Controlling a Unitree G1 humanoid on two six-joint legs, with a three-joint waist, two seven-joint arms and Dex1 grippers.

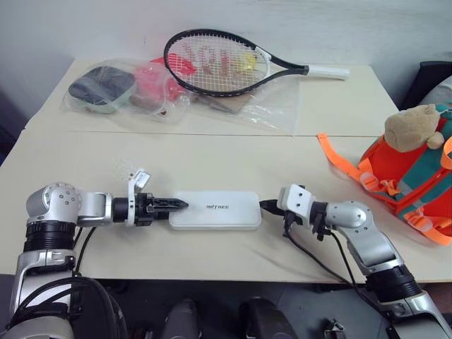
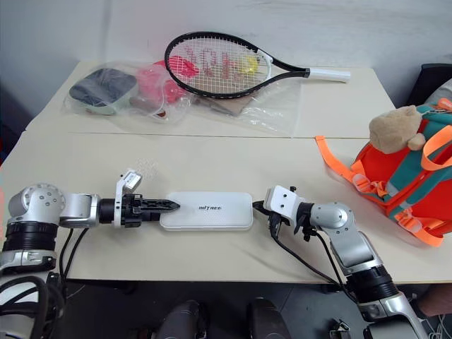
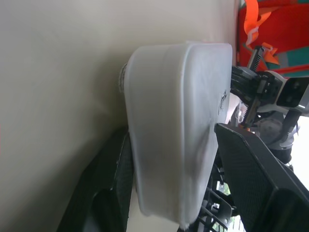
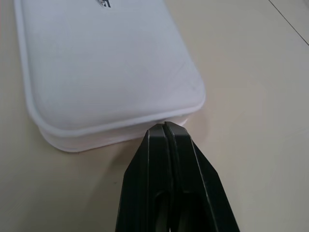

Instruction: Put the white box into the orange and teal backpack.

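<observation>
The white box (image 1: 215,210) lies flat near the table's front edge, its dark lettering facing up. My left gripper (image 1: 181,204) is at the box's left end, rolled on its side and open. One finger (image 3: 256,169) is over the top face and the other (image 3: 104,188) is low by the table, with the box's end (image 3: 174,121) between them. My right gripper (image 4: 164,128) is shut, and its tips rest near the back corner of the box's right end. The orange and teal backpack (image 1: 413,176) sits at the right edge with a tan bear (image 1: 417,127) on top, apart from both grippers.
A tennis racket (image 1: 219,63) rests on a clear plastic bag (image 1: 127,92) of items at the back of the table. Orange straps (image 1: 339,157) trail from the backpack toward the middle. A seam (image 1: 212,134) crosses between the two tabletops.
</observation>
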